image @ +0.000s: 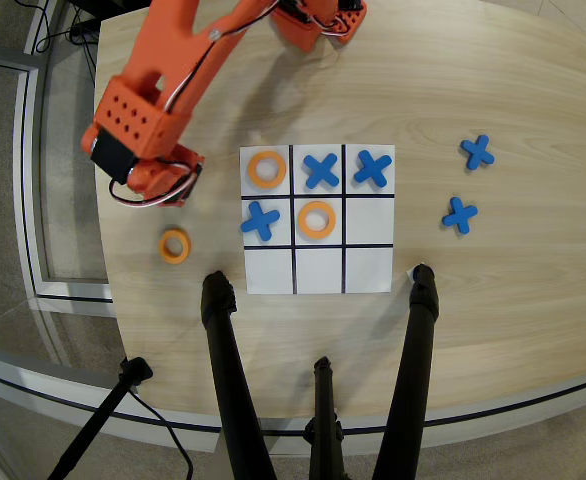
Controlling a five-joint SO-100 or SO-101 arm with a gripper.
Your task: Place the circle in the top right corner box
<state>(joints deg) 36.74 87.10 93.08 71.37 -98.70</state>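
Note:
One orange ring [175, 245] lies on the wooden table left of the white paper grid [369, 270]. Two more rings lie in the grid, one in the top left cell [266, 169] and one in the middle cell [316, 219]. In this overhead view the top right cell holds a blue cross [372, 168]. Both bottom corner cells are blank. My gripper [171, 186] hangs left of the grid, not far from the loose ring. The orange wrist covers its fingers, so I cannot see if they hold anything.
Blue crosses lie in the top middle cell [321, 170] and the middle left cell [261, 220]. Two loose crosses [478, 152] [460, 214] lie right of the grid. Black tripod legs [223, 370] [419, 330] stand at the table's near edge.

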